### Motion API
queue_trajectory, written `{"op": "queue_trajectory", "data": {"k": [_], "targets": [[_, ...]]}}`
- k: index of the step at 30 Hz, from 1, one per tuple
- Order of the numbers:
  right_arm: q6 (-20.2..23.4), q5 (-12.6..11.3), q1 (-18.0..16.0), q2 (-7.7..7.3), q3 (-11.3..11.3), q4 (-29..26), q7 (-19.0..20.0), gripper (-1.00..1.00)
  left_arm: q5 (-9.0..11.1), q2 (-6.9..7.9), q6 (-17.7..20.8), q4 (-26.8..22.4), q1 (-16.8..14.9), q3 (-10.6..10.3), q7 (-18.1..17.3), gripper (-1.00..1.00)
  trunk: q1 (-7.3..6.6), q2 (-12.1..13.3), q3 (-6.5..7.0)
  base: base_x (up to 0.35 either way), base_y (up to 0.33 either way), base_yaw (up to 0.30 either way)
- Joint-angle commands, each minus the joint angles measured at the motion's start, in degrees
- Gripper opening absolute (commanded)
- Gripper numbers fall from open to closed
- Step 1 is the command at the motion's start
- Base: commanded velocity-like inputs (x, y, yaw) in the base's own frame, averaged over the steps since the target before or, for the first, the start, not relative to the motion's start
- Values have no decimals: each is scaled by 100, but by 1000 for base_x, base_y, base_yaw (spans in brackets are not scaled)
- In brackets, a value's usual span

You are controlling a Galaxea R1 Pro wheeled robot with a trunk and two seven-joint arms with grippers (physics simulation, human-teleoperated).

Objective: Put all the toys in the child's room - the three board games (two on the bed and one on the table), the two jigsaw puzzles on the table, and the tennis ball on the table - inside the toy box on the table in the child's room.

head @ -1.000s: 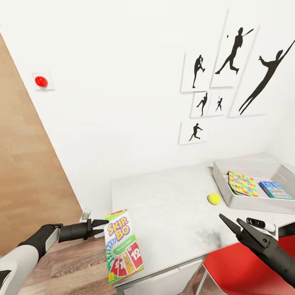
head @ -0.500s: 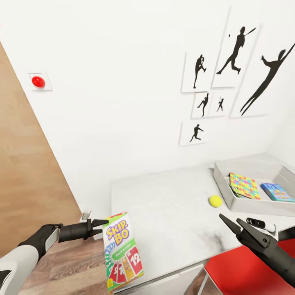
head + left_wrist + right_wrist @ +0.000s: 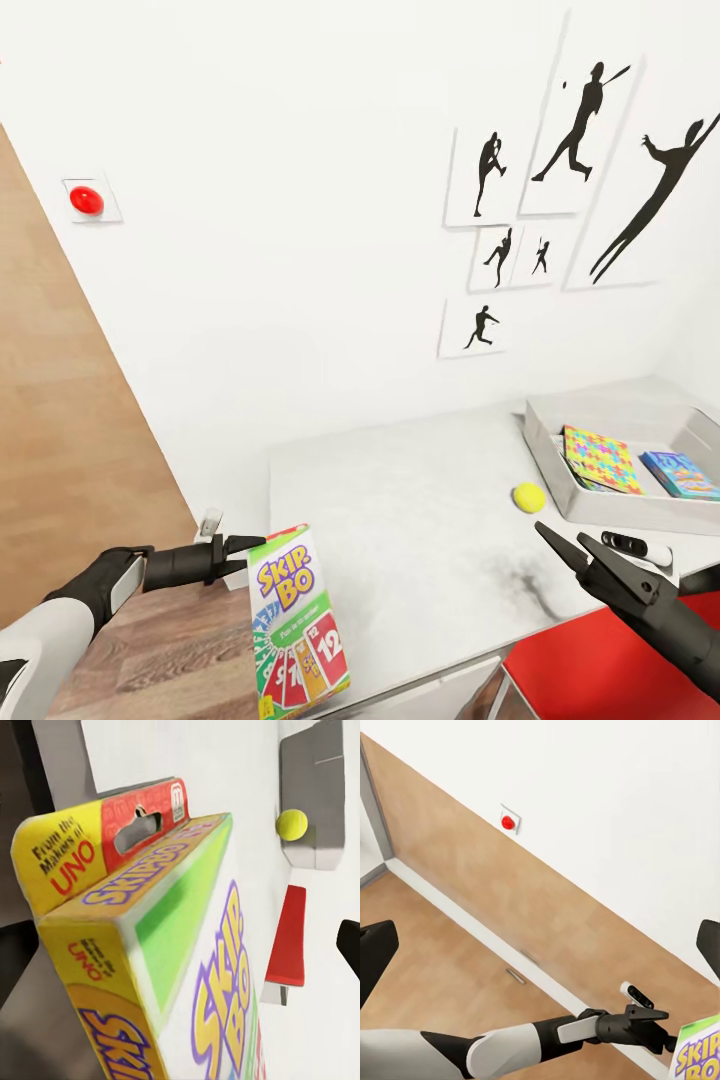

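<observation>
My left gripper is open beside the top corner of the green-yellow-red Skip-Bo board game, which is upright at the near left corner of the table. In the left wrist view the same Skip-Bo box looms close. The tennis ball lies on the table just left of the light-grey toy box. Inside the toy box lie a mosaic jigsaw puzzle and a blue board game. My right gripper hovers open and empty over the table's front right.
A red chair stands under the table's front edge, below my right arm. A small black-and-white camera sits on my right wrist. A wooden door and a red wall button are at the left. Player silhouettes hang on the wall.
The camera has shifted slightly, so wall and table slide in the picture. The Skip-Bo box appears a little lower against my left fingers. Both grippers keep their places in the picture.
</observation>
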Motion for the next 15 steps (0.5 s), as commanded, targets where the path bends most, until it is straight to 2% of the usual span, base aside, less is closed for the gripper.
{"op": "queue_trajectory", "data": {"k": [1,6,12,15], "targets": [[35,-24,-3,-1,3,0,0,100,-15,1,54,1,-3,30,-17,100,0,-4,-6,3,0,0],[34,-20,-3,-1,6,0,-2,100,-15,4,53,-1,-4,34,-17,100,0,-4,-6,1,0,0],[34,-20,-3,-1,7,0,-3,100,-15,5,54,-1,-3,32,-17,100,132,-245,-114,0,0,0],[36,-20,-3,-1,5,0,-4,100,-15,5,58,-2,-3,32,-17,100,132,-245,-114,0,0,0]]}}
